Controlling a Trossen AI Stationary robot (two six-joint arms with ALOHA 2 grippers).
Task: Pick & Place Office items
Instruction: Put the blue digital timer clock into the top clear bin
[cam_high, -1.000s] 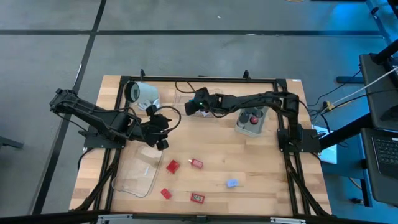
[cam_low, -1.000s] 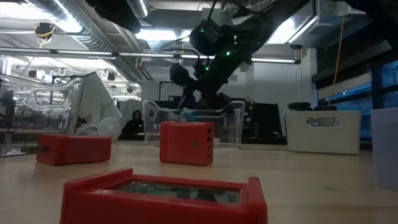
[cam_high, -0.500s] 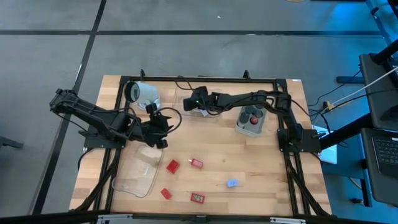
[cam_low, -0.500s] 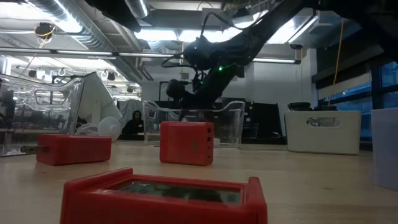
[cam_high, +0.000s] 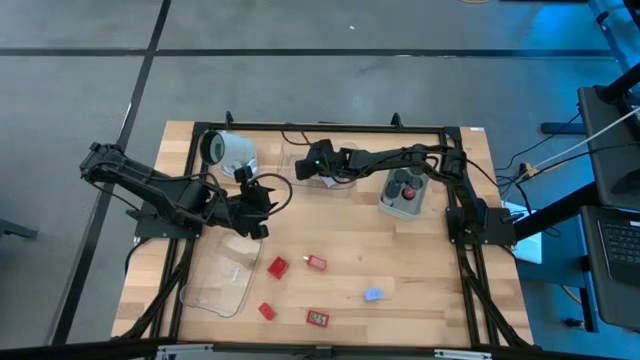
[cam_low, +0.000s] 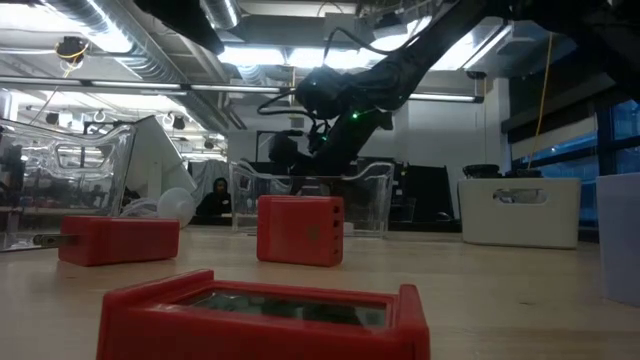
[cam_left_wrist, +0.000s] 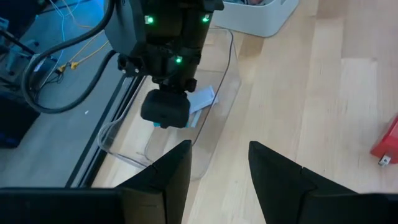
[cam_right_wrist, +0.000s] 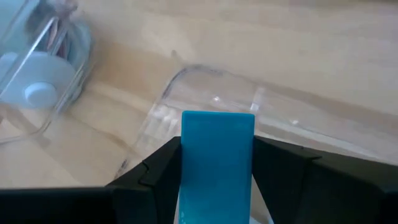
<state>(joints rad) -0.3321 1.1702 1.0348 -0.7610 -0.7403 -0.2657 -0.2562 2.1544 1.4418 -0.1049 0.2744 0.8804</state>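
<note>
My right gripper (cam_high: 306, 167) reaches from the table's right into the clear tray (cam_high: 292, 152) at the far middle and is shut on a blue block (cam_right_wrist: 217, 155). A pale blue piece (cam_left_wrist: 202, 98) lies in that tray beside it. My left gripper (cam_left_wrist: 217, 163) is open at the left-middle (cam_high: 256, 208), points toward that tray and touches nothing. Several red blocks (cam_high: 277, 267) (cam_high: 316, 262) (cam_high: 318, 318) and one small blue piece (cam_high: 373, 295) lie flat on the near wood. My right gripper pinches the blue block between its two fingers (cam_right_wrist: 155, 171), on its two long sides (cam_right_wrist: 185, 162). The block's free end (cam_right_wrist: 217, 121) sticks out past the fingertips. The fingers slant down from the table's right. The block hangs inside the clear tray (cam_right_wrist: 261, 102); whether it touches the floor I cannot tell.
A white mug (cam_high: 228, 150) lies at the far left. The grey tub (cam_high: 405, 196) holding red and black knobs stands right of the far tray. A second clear tray (cam_high: 222, 280) sits near-left. Bare wood lies at the near right.
My right gripper has moved mainly down, carrying the blue block in over the far clear tray, then slowed to near stillness. The left arm has kept still.
</note>
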